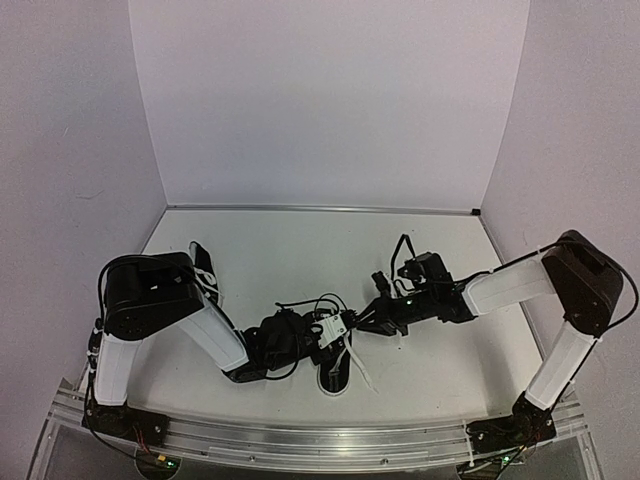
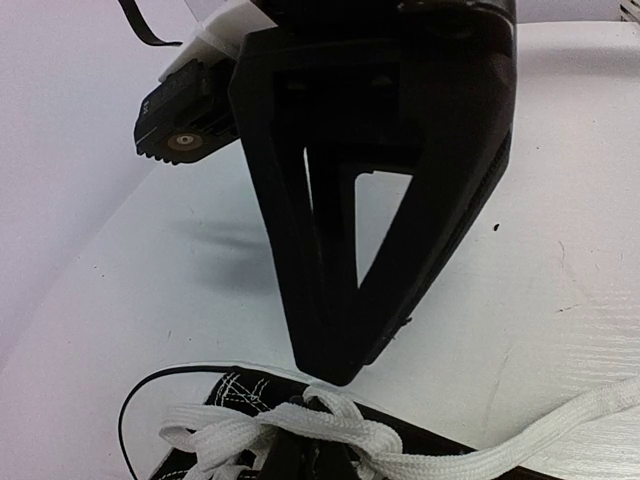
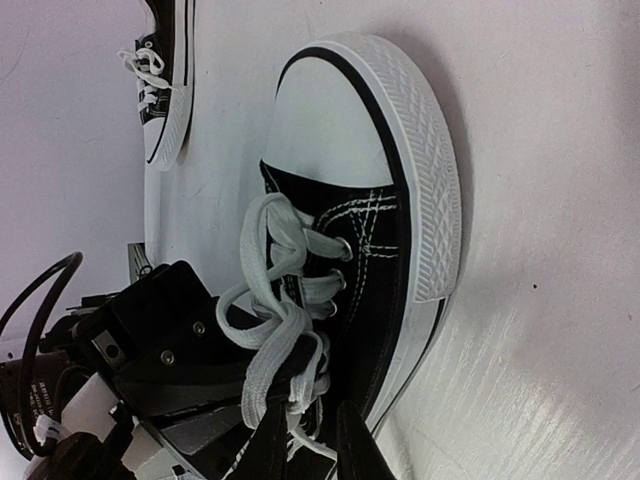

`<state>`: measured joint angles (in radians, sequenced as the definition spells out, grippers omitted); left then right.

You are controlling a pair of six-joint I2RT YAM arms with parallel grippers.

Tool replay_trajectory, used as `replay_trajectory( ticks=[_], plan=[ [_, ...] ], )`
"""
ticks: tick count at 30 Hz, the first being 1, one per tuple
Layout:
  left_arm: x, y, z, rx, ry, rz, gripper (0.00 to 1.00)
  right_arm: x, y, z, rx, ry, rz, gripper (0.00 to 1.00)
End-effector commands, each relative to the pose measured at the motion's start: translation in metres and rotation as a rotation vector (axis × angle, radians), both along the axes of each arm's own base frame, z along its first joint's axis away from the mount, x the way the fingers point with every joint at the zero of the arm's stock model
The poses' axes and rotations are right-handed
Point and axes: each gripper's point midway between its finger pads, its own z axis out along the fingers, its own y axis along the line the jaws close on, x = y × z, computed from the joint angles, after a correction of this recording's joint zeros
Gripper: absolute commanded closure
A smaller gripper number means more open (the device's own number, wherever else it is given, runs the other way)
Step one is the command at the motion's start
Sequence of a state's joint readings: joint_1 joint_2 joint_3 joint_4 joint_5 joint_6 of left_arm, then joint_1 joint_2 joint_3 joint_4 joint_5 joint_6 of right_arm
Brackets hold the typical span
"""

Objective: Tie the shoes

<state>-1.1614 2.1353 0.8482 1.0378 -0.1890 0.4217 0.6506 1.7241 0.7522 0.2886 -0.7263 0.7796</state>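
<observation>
Top view: both arms reach inward over the white table (image 1: 300, 250). The near shoe (image 1: 336, 368) lies at centre, toe toward the arm bases. The far shoe (image 1: 205, 268) sits well apart at the left rear, partly hidden behind the left arm. The left gripper (image 1: 318, 338) is low at the near shoe's lacing and the right gripper (image 1: 374, 318) is just beside the shoe on the opposite side. Neither pincer's state reads from this height. Left wrist view: a black triangular gripper finger is seen from the side, just above the knot of white laces (image 2: 330, 425). Whether a strand is pinched cannot be told. One lace end trails right across the table. Right wrist view: the near shoe fills the frame, its white toe cap (image 3: 330, 120) away from the camera, its lacing looped and slack. The right gripper's jaws stand narrow at the bottom edge with a lace strand running down between them; whether they clamp it cannot be told. The far shoe shows in the upper left corner.
</observation>
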Motion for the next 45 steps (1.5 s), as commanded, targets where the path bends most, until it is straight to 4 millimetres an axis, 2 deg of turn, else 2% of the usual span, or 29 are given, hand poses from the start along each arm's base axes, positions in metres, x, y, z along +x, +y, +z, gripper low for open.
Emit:
replay_trajectory(
  ticks=[1, 6, 15, 19, 24, 45],
  plan=[
    [-0.003, 0.000, -0.002, 0.000, -0.002, -0.016, 1.00, -0.001, 0.008, 0.002, 0.070, 0.000, 0.010, 0.84],
    [-0.003, 0.001, -0.001, -0.001, -0.002, -0.015, 1.00, -0.004, 0.007, 0.004, 0.112, -0.011, 0.003, 0.83],
    [-0.003, 0.003, -0.001, -0.002, -0.003, -0.015, 1.00, -0.004, -0.002, 0.021, 0.200, -0.099, -0.046, 0.70],
    [-0.004, 0.002, -0.001, -0.001, -0.002, -0.016, 1.00, -0.002, -0.004, 0.031, 0.261, -0.120, -0.074, 0.73],
    [-0.003, 0.003, 0.000, -0.005, -0.003, -0.010, 1.00, -0.003, -0.004, 0.023, 0.307, -0.089, -0.100, 0.79],
    [-0.002, 0.003, 0.001, -0.002, -0.008, -0.010, 1.00, 0.000, 0.001, 0.011, 0.380, -0.054, -0.113, 0.81]
  ],
)
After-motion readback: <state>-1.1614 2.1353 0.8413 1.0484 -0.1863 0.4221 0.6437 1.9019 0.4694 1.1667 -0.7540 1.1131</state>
